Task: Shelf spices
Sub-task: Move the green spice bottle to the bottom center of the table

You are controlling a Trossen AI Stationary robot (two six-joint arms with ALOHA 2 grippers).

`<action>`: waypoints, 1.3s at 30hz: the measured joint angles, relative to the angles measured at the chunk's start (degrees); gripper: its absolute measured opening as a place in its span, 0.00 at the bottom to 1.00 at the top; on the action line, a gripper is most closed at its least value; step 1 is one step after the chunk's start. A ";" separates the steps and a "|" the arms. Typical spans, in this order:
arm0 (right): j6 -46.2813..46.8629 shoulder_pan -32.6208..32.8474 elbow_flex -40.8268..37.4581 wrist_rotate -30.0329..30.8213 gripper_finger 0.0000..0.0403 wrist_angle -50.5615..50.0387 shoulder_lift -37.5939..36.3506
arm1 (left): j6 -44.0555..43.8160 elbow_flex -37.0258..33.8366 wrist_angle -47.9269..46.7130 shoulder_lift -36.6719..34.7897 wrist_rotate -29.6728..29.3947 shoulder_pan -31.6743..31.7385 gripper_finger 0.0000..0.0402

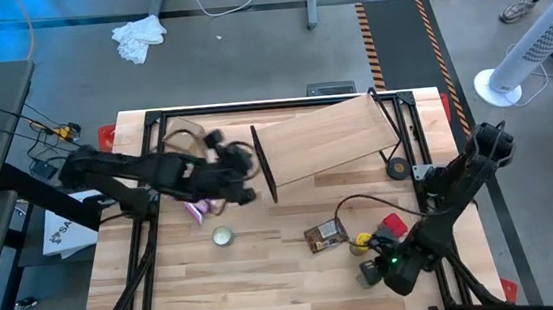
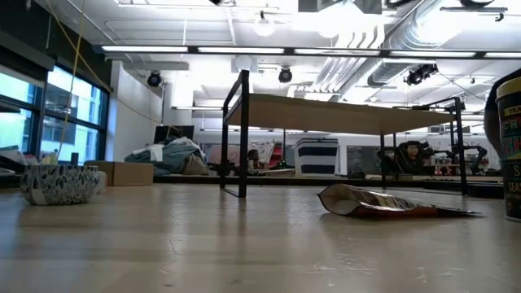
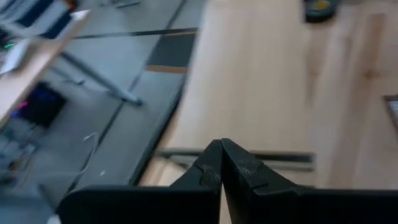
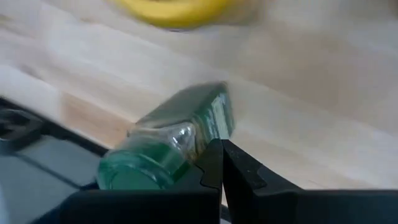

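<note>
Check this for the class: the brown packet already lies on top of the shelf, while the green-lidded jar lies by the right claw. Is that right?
Not quite. The high view shows the brown packet on the table, in front of the shelf, not on it. The green-lidded jar does lie by the right claw.

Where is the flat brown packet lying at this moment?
In the high view the flat brown packet lies on the table right of centre, in front of the shelf, beside the yellow-lidded jar.

The bench (image 1: 267, 276) is pale wood with a smooth, faintly sheened finish. The shelf (image 1: 327, 135) has a light matt wooden board on thin black metal legs. The green-lidded jar (image 4: 168, 146) is clear glossy glass. The brown packet (image 2: 383, 202) looks like crinkled, shiny foil.
</note>
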 joint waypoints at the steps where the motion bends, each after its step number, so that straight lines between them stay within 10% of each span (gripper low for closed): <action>1: -0.07 -0.65 0.00 1.95 0.00 2.08 0.71 | -1.88 -0.94 -1.26 -1.80 -1.64 -0.34 0.00; 9: -8.29 -8.58 0.80 10.98 0.00 13.12 2.98 | -17.28 -11.46 -8.42 -16.45 -8.39 -1.98 0.00; 16: -19.54 -11.61 10.74 8.37 0.00 2.66 1.15 | -22.56 -14.97 -9.15 -23.70 -10.19 -2.25 0.00; 28: 0.18 0.72 15.85 -2.61 0.00 -9.33 7.11 | -27.38 -21.64 -4.38 -24.30 -5.36 -4.96 0.00; 39: -2.61 -4.77 15.80 0.01 0.00 -0.50 17.90 | -27.40 -22.55 -2.51 -24.50 -4.08 -4.00 0.00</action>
